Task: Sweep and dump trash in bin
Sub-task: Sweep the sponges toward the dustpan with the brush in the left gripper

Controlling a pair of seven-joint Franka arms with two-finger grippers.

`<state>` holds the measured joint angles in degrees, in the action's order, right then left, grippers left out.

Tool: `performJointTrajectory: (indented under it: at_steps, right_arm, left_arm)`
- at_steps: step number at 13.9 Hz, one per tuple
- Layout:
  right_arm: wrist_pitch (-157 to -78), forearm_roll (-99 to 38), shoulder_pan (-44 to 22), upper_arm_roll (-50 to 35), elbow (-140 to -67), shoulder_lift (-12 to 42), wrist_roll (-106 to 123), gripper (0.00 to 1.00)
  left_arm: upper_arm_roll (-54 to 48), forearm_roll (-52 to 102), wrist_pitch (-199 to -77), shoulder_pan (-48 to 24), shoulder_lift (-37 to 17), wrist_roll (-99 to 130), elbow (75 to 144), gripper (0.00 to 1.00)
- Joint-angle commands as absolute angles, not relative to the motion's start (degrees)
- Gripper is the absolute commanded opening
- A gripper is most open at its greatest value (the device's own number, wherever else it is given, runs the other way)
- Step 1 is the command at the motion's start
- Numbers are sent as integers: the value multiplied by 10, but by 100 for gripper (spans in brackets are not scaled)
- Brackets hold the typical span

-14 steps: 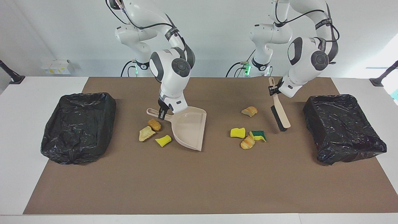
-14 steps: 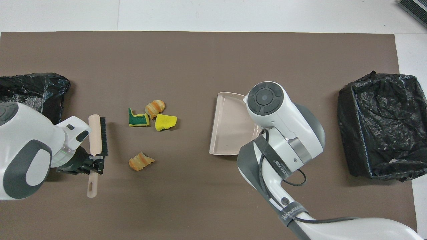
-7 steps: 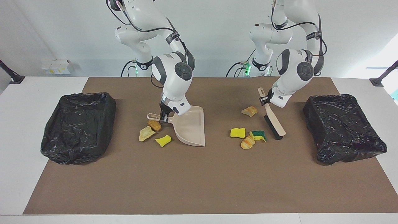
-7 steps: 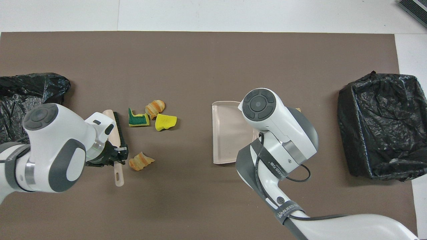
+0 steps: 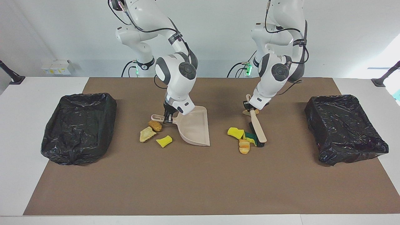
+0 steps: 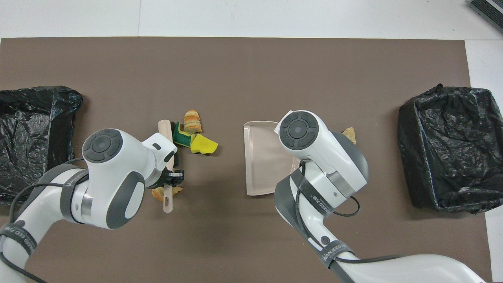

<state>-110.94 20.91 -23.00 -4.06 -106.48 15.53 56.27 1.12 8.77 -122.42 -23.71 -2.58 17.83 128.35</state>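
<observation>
Both grippers are clamped: right gripper (image 5: 168, 117) on the dustpan (image 5: 195, 128) handle, left gripper (image 5: 250, 107) on the brush (image 5: 258, 129). Brush bristles touch the green-and-yellow sponge (image 5: 249, 136), beside 1 yellow sponge (image 5: 235, 132) and 1 bread chunk (image 5: 244, 146). By the dustpan lie 3 scraps (image 5: 154, 133). 2 black bins (image 5: 79, 126) flank the mat.

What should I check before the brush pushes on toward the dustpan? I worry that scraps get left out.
1. Left gripper shut on brush: ok.
2. Right gripper shut on dustpan handle: ok.
3. Brush against green-and-yellow sponge: ok.
4. Yellow sponge and bread chunk between brush and dustpan: ok.
5. Bread chunk by the brush handle in the sweep path: not ok.
6. Three scraps by the dustpan handle, outside its mouth: not ok.
</observation>
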Motion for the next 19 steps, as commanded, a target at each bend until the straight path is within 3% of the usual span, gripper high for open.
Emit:
performJointTrajectory:
  at_steps: [1, 12, 15, 19]
  right_arm:
    - [-1130, 216, -229, -45, -1078, 153, 544, 0]
    - [-1137, 211, -236, -45, -1077, 158, 526, 0]
    - [-1137, 211, -236, -45, -1077, 158, 525, 0]
    - [-1137, 211, -236, -45, -1078, 158, 522, 0]
  left_arm:
    - [16, 96, -1243, -279, -39, 136, 1272, 0]
    - [13, 231, -1254, -395, -27, 130, 1272, 0]
    - [25, 232, -1191, -375, 15, 176, 1271, 0]
    - [31, 207, -1066, -287, 66, 294, 1273, 0]
